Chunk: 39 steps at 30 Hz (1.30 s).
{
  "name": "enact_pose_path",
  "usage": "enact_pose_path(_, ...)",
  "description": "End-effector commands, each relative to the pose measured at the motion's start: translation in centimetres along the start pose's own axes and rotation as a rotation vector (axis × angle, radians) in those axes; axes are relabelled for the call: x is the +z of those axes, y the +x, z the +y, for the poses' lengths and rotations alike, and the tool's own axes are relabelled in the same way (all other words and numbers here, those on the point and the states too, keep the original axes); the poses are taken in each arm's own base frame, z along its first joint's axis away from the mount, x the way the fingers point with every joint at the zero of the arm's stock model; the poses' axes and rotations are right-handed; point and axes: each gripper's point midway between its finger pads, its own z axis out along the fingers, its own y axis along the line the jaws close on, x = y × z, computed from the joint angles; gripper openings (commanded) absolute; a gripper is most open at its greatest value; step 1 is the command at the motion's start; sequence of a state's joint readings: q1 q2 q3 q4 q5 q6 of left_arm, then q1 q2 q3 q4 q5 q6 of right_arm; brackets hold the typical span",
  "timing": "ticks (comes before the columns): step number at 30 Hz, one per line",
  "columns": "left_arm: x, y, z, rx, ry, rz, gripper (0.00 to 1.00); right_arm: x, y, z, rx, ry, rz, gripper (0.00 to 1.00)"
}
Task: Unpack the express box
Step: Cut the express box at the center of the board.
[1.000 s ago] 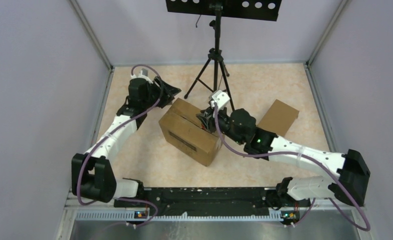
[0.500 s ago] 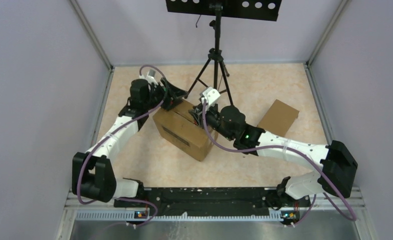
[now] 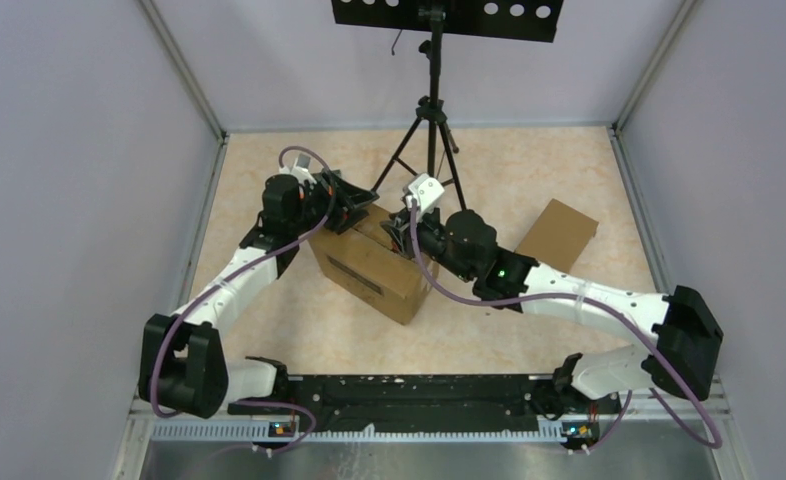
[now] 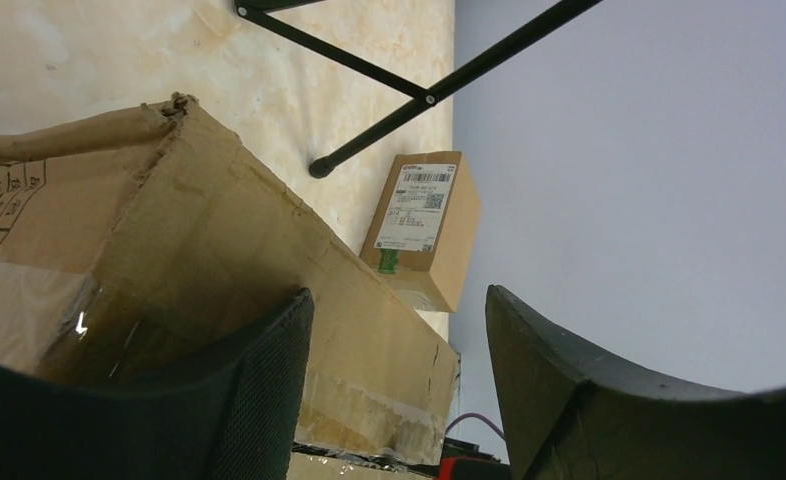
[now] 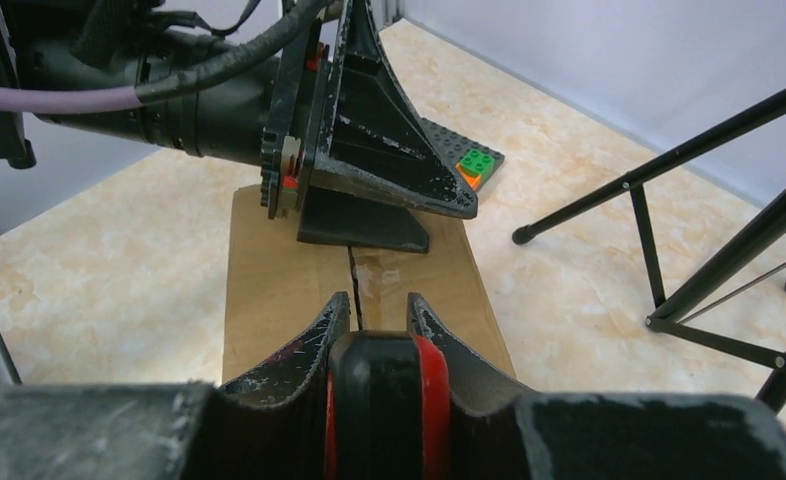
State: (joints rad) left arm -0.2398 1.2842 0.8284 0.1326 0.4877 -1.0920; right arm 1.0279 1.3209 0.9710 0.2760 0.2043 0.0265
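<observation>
Express box [image 3: 374,265] on marbled tabletop [image 3: 529,165], lilac walls [image 3: 79,150]; left gripper [image 4: 397,298] agape, right gripper [image 5: 377,300] tight on red-black tool [image 5: 379,400].

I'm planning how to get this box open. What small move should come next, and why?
Probably draw the right hand, gripping its red-and-black tool, along the centre seam of the box. The flaps look shut, the hand is lined up over the seam, and the open left hand seems to press the far end of the top, steadying it.
</observation>
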Motion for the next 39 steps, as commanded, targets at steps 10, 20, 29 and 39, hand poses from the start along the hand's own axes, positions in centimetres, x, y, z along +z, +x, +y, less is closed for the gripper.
enact_pose_path(10,0.1,0.4,6.2,-0.032,-0.204,-0.044,0.69,-3.0,-3.1,-0.2,-0.003,-0.014,-0.049,0.0)
enact_pose_path(20,0.2,0.5,7.2,-0.035,-0.229,-0.038,0.69,-3.6,-0.3,-0.3,-0.016,-0.02,0.021,0.0)
enact_pose_path(29,0.3,0.7,8.2,-0.038,-0.255,-0.028,0.69,-4.1,-1.0,-0.7,-0.023,-0.005,0.011,0.0)
enact_pose_path(39,0.2,0.8,8.9,-0.037,-0.268,-0.025,0.69,-5.5,-4.6,-0.7,-0.046,-0.021,-0.065,0.0)
